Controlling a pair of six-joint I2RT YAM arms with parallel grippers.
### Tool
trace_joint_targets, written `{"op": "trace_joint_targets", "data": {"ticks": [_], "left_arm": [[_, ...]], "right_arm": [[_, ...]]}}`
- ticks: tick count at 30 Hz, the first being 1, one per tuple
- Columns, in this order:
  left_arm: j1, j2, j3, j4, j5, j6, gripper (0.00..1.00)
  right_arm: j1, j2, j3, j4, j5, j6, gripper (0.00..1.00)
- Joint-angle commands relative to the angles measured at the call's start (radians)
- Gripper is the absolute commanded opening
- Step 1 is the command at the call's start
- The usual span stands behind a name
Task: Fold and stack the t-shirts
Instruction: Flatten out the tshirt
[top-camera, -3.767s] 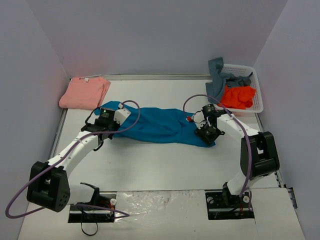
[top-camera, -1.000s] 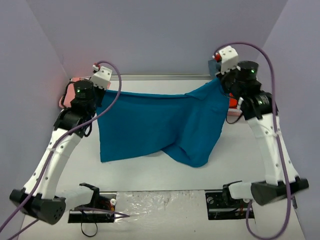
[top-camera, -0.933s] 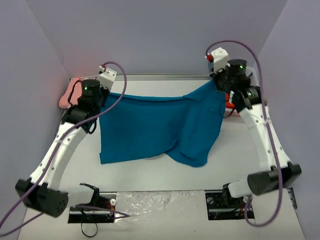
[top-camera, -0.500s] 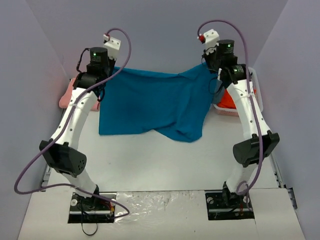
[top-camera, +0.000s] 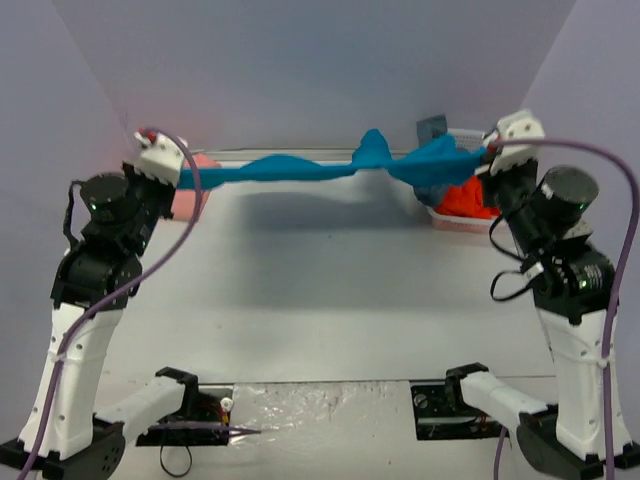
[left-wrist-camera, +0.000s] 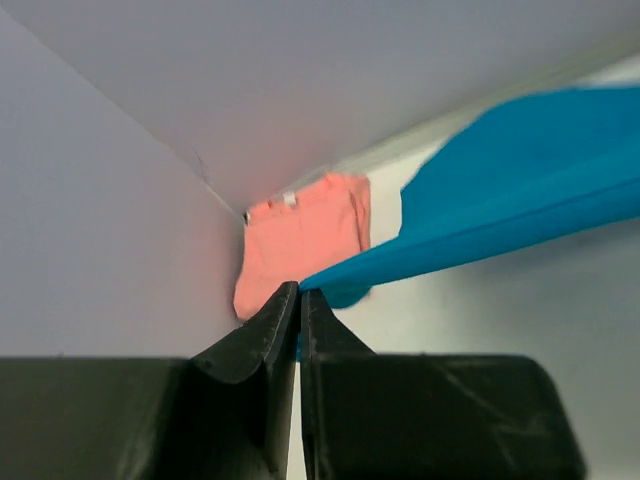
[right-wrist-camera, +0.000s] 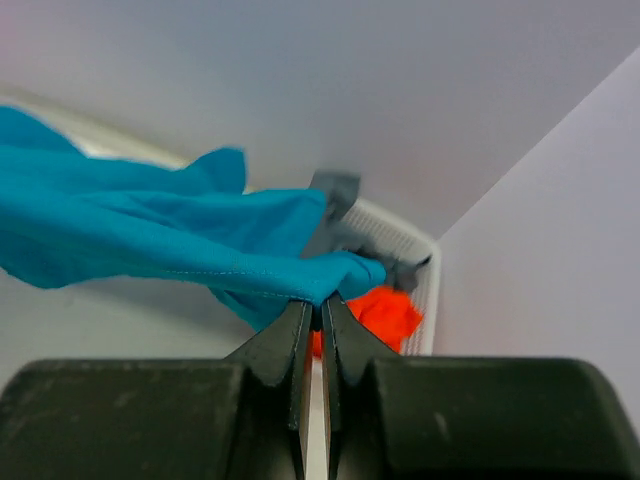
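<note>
A stretched t-shirt (top-camera: 300, 170) hangs above the far edge of the table (top-camera: 320, 300), spanning from the jaws of the left gripper (left-wrist-camera: 298, 293) at the far left corner, where a folded t-shirt (left-wrist-camera: 300, 235) lies, to the jaws of the right gripper (right-wrist-camera: 318, 303) beside the far right corner, where a basket (right-wrist-camera: 426, 290) holds further t-shirts (top-camera: 466, 200).

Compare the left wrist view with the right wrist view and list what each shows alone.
Left wrist only: the salmon-pink shirt lying by the wall corner. Right wrist only: the white basket with the orange shirt and grey-blue shirt. Both: the teal shirt, clamped in the left gripper and the right gripper respectively.
</note>
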Motion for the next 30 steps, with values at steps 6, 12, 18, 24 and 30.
{"op": "trace_joint_targets", "data": {"ticks": [6,12,18,24,30], "left_arm": [[0.007,-0.157,-0.327,-0.491,0.342,0.350,0.32],[0.006,-0.171,-0.240,-0.640,0.491,0.398,0.62],[0.006,-0.082,-0.189,-0.520,0.494,0.363,0.62],[0.004,0.100,-0.305,-0.158,0.324,0.194,0.56],[-0.003,0.424,-0.252,-0.012,0.249,0.076,0.13]], "right_arm": [[-0.007,-0.133,-0.184,-0.501,-0.263,-0.107,0.18],[-0.007,-0.070,-0.110,-0.559,-0.156,-0.214,0.63],[-0.007,0.111,-0.120,-0.462,-0.169,-0.201,0.67],[-0.005,0.290,-0.234,-0.226,-0.187,-0.148,0.63],[-0.002,0.603,-0.132,-0.181,-0.186,-0.099,0.00]]}}
